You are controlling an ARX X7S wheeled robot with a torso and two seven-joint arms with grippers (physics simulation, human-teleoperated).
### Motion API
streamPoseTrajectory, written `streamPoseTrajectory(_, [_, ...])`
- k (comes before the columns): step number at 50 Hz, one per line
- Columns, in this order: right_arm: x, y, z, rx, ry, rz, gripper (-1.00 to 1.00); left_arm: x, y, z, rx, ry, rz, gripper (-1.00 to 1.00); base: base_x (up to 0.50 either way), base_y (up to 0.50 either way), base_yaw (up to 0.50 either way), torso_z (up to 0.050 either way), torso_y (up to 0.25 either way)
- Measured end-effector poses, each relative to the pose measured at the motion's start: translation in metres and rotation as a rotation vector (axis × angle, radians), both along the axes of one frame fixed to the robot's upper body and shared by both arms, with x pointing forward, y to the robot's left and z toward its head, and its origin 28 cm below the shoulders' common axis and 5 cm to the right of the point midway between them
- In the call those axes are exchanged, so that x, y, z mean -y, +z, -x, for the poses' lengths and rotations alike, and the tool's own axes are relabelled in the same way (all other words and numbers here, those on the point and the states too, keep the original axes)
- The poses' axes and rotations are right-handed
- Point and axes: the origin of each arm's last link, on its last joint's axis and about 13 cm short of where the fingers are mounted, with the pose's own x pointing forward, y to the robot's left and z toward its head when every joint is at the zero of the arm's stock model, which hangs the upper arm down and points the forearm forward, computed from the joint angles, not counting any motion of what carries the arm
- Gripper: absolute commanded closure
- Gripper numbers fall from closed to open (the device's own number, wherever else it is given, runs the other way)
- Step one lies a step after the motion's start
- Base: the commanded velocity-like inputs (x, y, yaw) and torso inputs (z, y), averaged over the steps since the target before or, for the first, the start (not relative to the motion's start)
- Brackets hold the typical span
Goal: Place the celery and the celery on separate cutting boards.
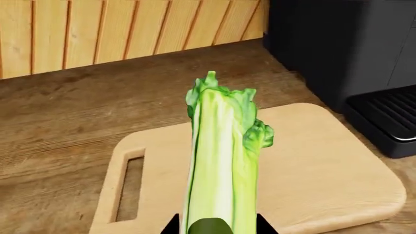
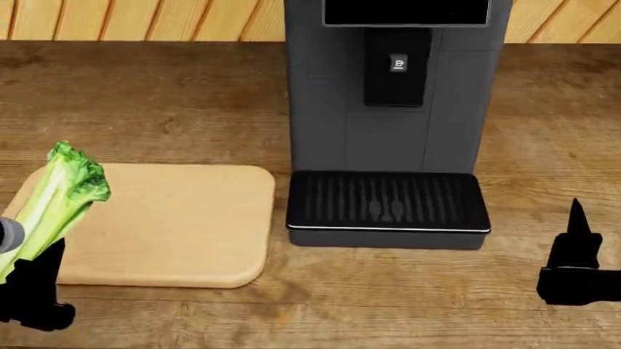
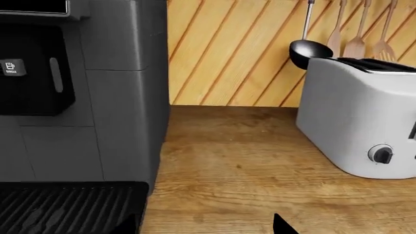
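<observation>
Wooden surface (image 2: 145,102) carried a tan cutting board (image 2: 185,225); left gripper (image 1: 217,229) fingers clamped a celery (image 1: 221,161), long axis pointing across it. Right gripper (image 2: 577,273): empty.

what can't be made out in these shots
- Celery base: cut off by the left wrist view's lower edge, inside the left gripper.
- Second celery and the pale board: in no view.
- Tan cutting board: its handle end is mostly hidden behind the celery and left gripper in the head view.
- Right gripper: partly off-frame, but seen to be empty.
</observation>
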Motion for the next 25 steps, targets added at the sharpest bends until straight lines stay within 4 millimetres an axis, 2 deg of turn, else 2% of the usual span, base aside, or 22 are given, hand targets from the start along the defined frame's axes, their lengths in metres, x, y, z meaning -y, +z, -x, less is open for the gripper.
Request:
streamPoseTrajectory(10, [0.001, -0.002, 0.002, -0.004, 0.005, -0.026, -1.00, 0.005, 0.003, -0.007, -0.004, -0.018, 0.007, 1.00, 0.00, 0.00, 0.00, 0.000, 0.000])
streamPoseTrajectory(25, [0.001, -0.003, 0.001, -0.017, 0.020, -0.032, -1.00, 0.023, 0.014, -0.065, -0.033, -0.080, 0.049, 1.00, 0.00, 0.00, 0.00, 0.000, 0.001])
